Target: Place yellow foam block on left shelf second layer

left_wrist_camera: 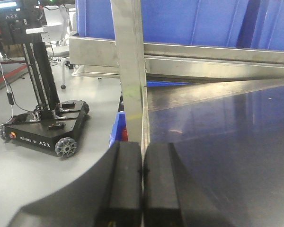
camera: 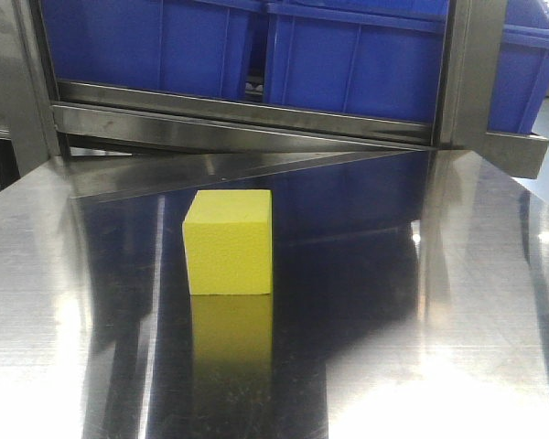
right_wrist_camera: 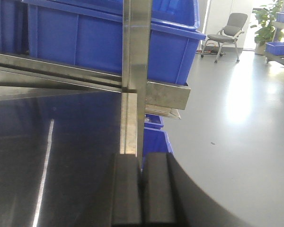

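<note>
**A:** Where do we have the sharp-edged, finely textured yellow foam block (camera: 228, 240)?

**B:** It sits flat on the polished stainless-steel surface (camera: 421, 302), a little left of centre in the front view. Nothing touches it, and its reflection lies just below. Behind and above it, deep-blue plastic bins (camera: 348, 64) stand on the next steel layer, well apart from it.

**A:** And the arms?

**B:** Neither shows in the front view. In its own wrist view the black-fingered left gripper (left_wrist_camera: 142, 187) has its pads pressed together with nothing between them. It sits low by the grey steel upright post (left_wrist_camera: 130, 71) at the surface's left edge. The right gripper (right_wrist_camera: 142, 189) is the same, pressed together and empty, by the right-hand steel post (right_wrist_camera: 136, 56). The block appears in neither wrist view.

**A:** Which step do we log?

**B:** We judge it as pre-grasp, with the block free and no arm near it. We cannot tell whether this surface is already the shelf's second layer.

**A:** What does the next move call for?

**B:** One arm should spread its jaws and swing inward clear of its post. It should then straddle two opposite flat faces squarely. Foam gives, so a gentle squeeze should do.
</note>
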Action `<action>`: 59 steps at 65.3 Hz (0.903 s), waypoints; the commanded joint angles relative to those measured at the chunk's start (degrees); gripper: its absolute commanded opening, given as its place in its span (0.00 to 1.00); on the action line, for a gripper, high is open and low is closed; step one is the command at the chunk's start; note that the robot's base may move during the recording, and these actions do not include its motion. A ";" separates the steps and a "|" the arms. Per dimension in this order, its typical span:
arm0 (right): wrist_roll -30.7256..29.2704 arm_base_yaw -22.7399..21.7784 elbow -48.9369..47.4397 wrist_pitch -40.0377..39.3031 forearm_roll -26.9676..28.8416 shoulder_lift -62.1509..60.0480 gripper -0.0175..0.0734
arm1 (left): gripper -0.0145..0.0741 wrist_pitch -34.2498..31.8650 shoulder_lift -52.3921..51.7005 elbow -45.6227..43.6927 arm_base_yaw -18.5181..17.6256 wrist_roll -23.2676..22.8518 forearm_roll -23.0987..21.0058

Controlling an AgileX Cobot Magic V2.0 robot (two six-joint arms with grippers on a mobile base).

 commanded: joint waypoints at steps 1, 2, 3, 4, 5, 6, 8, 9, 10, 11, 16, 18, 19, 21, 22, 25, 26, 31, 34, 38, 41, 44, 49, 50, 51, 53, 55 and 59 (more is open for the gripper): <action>-0.10 0.19 -1.26 -5.09 0.25 -1.01 0.25 | 0.32 -4.90 -0.77 1.48 -0.41 -0.22 -0.18; -0.10 0.19 -1.26 -5.09 0.25 -1.01 0.25 | 0.32 -4.90 -0.77 1.48 -0.41 -0.22 -0.18; -0.10 0.19 -1.26 -5.09 0.25 -1.01 0.25 | 0.32 -4.90 -0.77 1.48 -0.41 -0.22 -0.18; -0.10 0.19 -1.26 -5.09 0.25 -1.01 0.25 | 0.32 -4.90 -0.77 1.48 -0.41 -0.22 -0.18; -0.10 0.19 -1.26 -5.09 0.25 -1.01 0.25 | 0.32 -4.90 -0.77 1.48 -0.41 -0.22 -0.18; -0.10 0.19 -1.26 -5.09 0.25 -1.01 0.25 | 0.32 -4.90 -0.77 1.48 -0.41 -0.22 -0.18; -0.10 0.19 -1.26 -5.09 0.25 -1.01 0.25 | 0.32 -4.90 -0.77 1.48 -0.41 -0.22 -0.18; -0.10 0.19 -1.26 -5.09 0.25 -1.01 0.25 | 0.32 -4.90 -0.77 1.48 -0.41 -0.22 -0.18; -0.10 0.19 -1.26 -5.09 0.25 -1.01 0.25 | 0.32 -4.90 -0.77 1.48 -0.41 -0.22 -0.18; -0.10 0.19 -1.26 -5.09 0.25 -1.01 0.25 | 0.32 -4.90 -0.77 1.48 -0.41 -0.22 -0.18; -0.10 0.19 -1.26 -5.09 0.25 -1.01 0.25 | 0.32 -4.90 -0.77 1.48 -0.41 -0.22 -0.18; -0.10 0.19 -1.26 -5.09 0.25 -1.01 0.25 | 0.32 -4.90 -0.77 1.48 -0.41 -0.22 -0.18; -0.10 0.19 -1.26 -5.09 0.25 -1.01 0.25 | 0.32 -4.90 -0.77 1.48 -0.41 -0.22 -0.18; -0.10 0.19 -1.26 -5.09 0.25 -1.01 0.25 | 0.32 -4.90 -0.77 1.48 -0.41 -0.22 -0.18; -0.10 0.19 -1.26 -5.09 0.25 -1.01 0.25 | 0.32 -4.90 -0.77 1.48 -0.41 -0.22 -0.18; -0.10 0.19 -1.26 -5.09 0.25 -1.01 0.25 | 0.32 -4.90 -0.77 1.48 -0.41 -0.22 -0.18; -0.10 0.19 -1.26 -5.09 0.25 -1.01 0.25 | 0.32 -4.90 -0.77 1.48 -0.41 -0.22 -0.18; -0.10 0.19 -1.26 -5.09 0.25 -1.01 0.25 | 0.32 -4.90 -0.77 1.48 -0.41 -0.22 -0.18; -0.10 0.19 -1.26 -5.09 0.25 -1.01 0.25 | 0.32 -4.90 -0.77 1.48 -0.41 -0.22 -0.18; -0.10 0.19 -1.26 -5.09 0.25 -1.01 0.25 | 0.32 -4.90 -0.77 1.48 -0.41 -0.22 -0.18; -0.10 0.16 -1.26 -5.02 0.25 -1.01 0.25 | 0.32 -4.90 -0.77 1.48 -0.41 -0.22 -0.18; -0.10 0.16 -1.26 -5.07 0.25 -1.01 0.25 | 0.32 -4.90 -0.77 1.48 -0.41 -0.22 -0.18; -0.10 0.16 -1.62 -5.58 0.20 -1.01 0.25 | 0.32 -4.90 -0.77 1.48 -0.41 -0.22 -0.18; -0.10 0.16 -1.99 -5.44 0.20 -1.01 0.25 | 0.32 -4.90 -0.77 1.48 -0.41 -0.22 -0.18; -0.10 0.16 -2.32 -5.25 0.20 -1.01 0.25 | 0.32 -4.90 -0.77 1.48 -0.41 -0.22 -0.18; -0.10 0.16 -3.31 -4.65 0.20 -1.01 0.25 | 0.32 -4.90 -0.77 1.48 -0.41 -0.22 -0.18; -0.10 0.16 -4.63 -3.59 0.20 -1.01 0.25 | 0.32 -4.90 -0.77 1.48 -0.41 -0.22 -0.18; -0.10 0.16 -7.18 -1.16 0.20 -0.95 0.25 | 0.32 -4.90 -0.77 1.48 -0.41 -0.22 -0.18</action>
